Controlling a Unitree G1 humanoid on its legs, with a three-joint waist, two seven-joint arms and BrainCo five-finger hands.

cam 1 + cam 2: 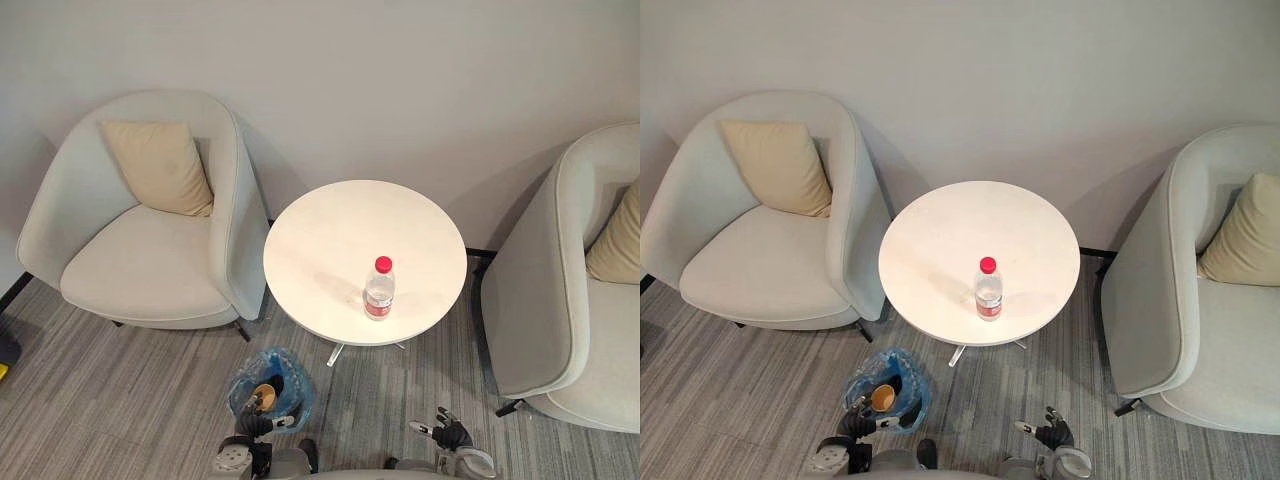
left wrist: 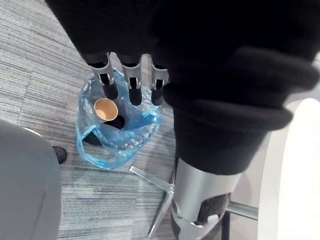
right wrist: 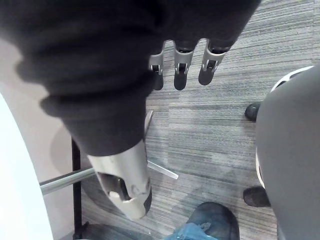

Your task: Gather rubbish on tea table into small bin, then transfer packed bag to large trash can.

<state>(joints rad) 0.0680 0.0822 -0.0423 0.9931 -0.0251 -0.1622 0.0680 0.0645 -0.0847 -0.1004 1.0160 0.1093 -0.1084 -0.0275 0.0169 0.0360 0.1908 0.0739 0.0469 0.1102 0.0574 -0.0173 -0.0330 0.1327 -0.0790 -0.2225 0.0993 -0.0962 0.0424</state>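
A round white tea table (image 1: 335,225) stands between two pale grey armchairs, one by its left edge (image 1: 150,265) and one by its right edge (image 1: 555,300). Each chair has a beige cushion (image 1: 160,165) leaning against its back.

A clear water bottle (image 1: 379,290) with a red cap and red label stands upright on the table, near the front edge and a little right of centre.

A small bin (image 1: 292,388) lined with a blue plastic bag sits on the grey striped carpet (image 1: 120,400), just outside the table's front left edge. A brown paper cup (image 2: 105,108) lies inside it, mouth up, beside something dark that I cannot make out.

The left hand (image 1: 258,420) hovers at the near rim of the bin. Its fingers (image 2: 131,82) are straight and side by side, pointing down over the bag's opening with nothing in them.

The right hand (image 1: 447,433) hangs low over the carpet, off the table's front right edge. Its fingers (image 3: 181,62) are straight and relaxed, and they hold nothing.
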